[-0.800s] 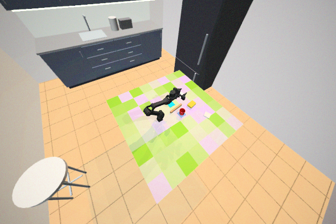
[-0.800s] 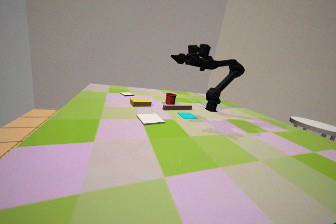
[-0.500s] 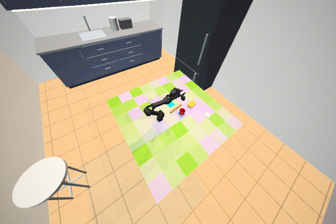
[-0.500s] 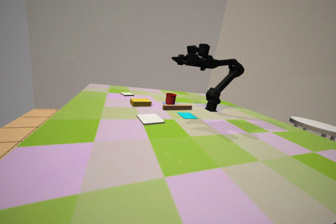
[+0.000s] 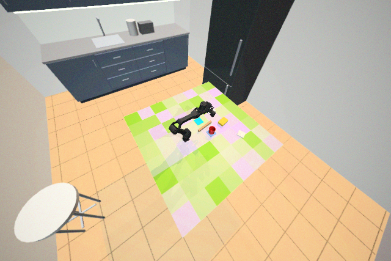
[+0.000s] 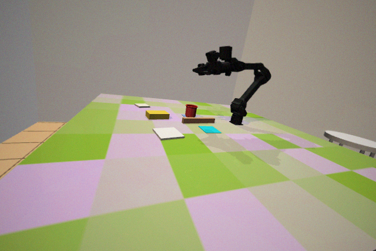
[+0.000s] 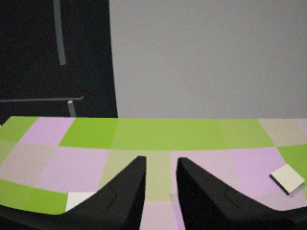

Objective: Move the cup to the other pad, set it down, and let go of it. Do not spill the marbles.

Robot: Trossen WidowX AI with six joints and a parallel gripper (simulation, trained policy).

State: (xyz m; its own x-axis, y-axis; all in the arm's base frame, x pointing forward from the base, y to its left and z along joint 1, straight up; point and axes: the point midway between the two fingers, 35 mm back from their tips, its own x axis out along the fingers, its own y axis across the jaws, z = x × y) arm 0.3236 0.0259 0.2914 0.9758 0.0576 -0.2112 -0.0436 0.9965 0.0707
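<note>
The red cup [image 5: 211, 130] [image 6: 191, 110] stands upright on the blue pad [image 5: 211, 135] [image 6: 183, 116]. Its inside is too small to show any marbles. The cyan pad [image 5: 198, 121] [image 6: 209, 129] lies bare on the other side of the wooden bar. My gripper [image 5: 213, 110] [image 6: 193, 70] [image 7: 161, 165] is raised high above the table, pointing roughly level and away from the arm's base. Its fingers are nearly together, with a narrow gap and nothing between them. It is well away from the cup, which does not show in the wrist view.
A wooden bar [image 5: 204, 126] [image 6: 198, 120] lies between the two pads. A yellow block [image 5: 222, 121] [image 6: 157, 114] lies beyond the bar. One white tile [image 5: 241, 133] [image 6: 141, 105] [image 7: 288, 178] lies farther out; another white tile [image 6: 168, 133] [image 7: 79, 200] lies near the cyan pad's side.
</note>
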